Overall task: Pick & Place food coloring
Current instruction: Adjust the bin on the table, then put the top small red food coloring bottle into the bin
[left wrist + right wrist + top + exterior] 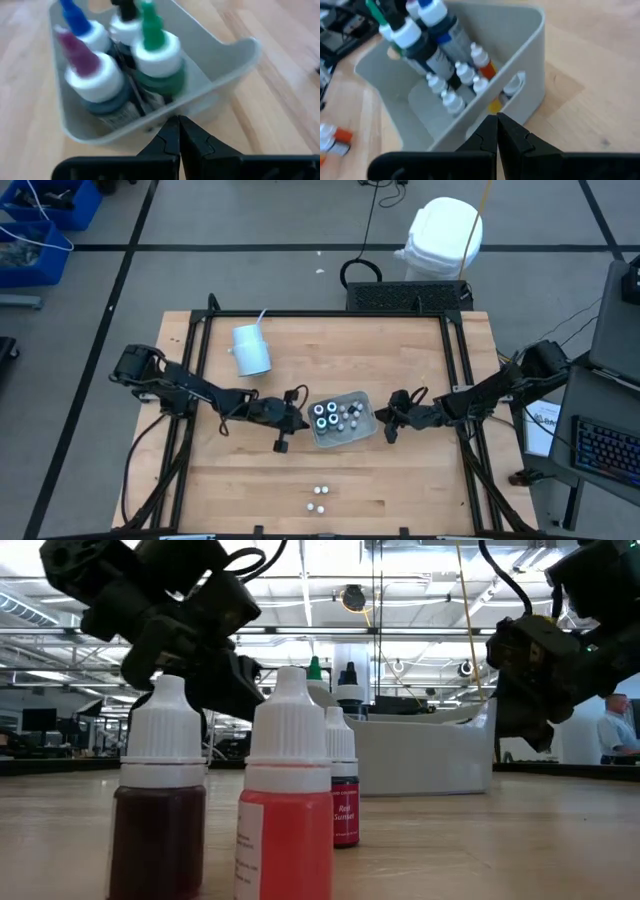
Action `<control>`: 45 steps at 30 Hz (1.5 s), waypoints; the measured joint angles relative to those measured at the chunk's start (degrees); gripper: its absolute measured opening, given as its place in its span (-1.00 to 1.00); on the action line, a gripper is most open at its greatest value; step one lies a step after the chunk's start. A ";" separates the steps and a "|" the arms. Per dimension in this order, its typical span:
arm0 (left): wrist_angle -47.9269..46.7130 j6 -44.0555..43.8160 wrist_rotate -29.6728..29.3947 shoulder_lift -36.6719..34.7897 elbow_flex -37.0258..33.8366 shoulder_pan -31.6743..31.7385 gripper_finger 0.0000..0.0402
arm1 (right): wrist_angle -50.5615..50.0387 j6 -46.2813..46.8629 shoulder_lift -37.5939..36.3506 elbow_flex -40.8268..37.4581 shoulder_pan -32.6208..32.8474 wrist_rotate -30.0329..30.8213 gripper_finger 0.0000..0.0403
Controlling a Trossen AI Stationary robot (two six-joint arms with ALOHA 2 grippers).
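A clear square tray [368, 402] sits mid-table and holds the food coloring: larger dark bottles with coloured tips [155, 55] standing upright, and tiny white-capped bottles [465, 75] standing beside them. Four more small bottles [318, 498] stand upright on the table near its front edge; the low view shows three of them close up, the middle one red [287, 815]. My left gripper [178, 120] is shut, its tips at the tray's left wall [220, 75]. My right gripper [496, 117] is shut, its tips at the tray's right wall [530, 60], by a handle cutout. My left gripper points its shut tips slanting down at the top of the tray's left wall [150, 125]; I cannot tell whether they touch it. My right gripper points its shut tips slanting down at the tray's right wall just below the cutout [492, 107]; I cannot tell whether they touch it.
A white cup with a straw [250, 348] lies on the table's far left part. Bare wood lies between the tray and the four loose bottles. A black frame [300, 314] runs around the table.
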 joint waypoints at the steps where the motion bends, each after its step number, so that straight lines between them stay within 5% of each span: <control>1: -0.49 0.08 0.11 0.00 0.43 0.54 -0.98 | 1.96 0.03 1.55 0.00 0.36 1.09 -1.00; 12: -2.83 0.17 -0.03 0.02 1.07 3.88 -0.98 | 8.88 4.44 12.26 0.74 0.80 -5.51 -1.00; 26: -9.13 -1.75 -3.83 -0.02 1.25 1.44 -0.98 | 7.84 4.30 12.43 0.94 1.41 -5.83 -1.00; 34: -15.33 3.97 2.15 -0.46 1.16 -1.44 -0.98 | 5.39 5.36 12.32 1.23 4.28 -8.12 -1.00; 45: -17.14 15.06 1.32 -14.49 1.12 -1.57 -0.95 | -12.50 4.32 9.51 8.99 11.35 -8.35 -1.00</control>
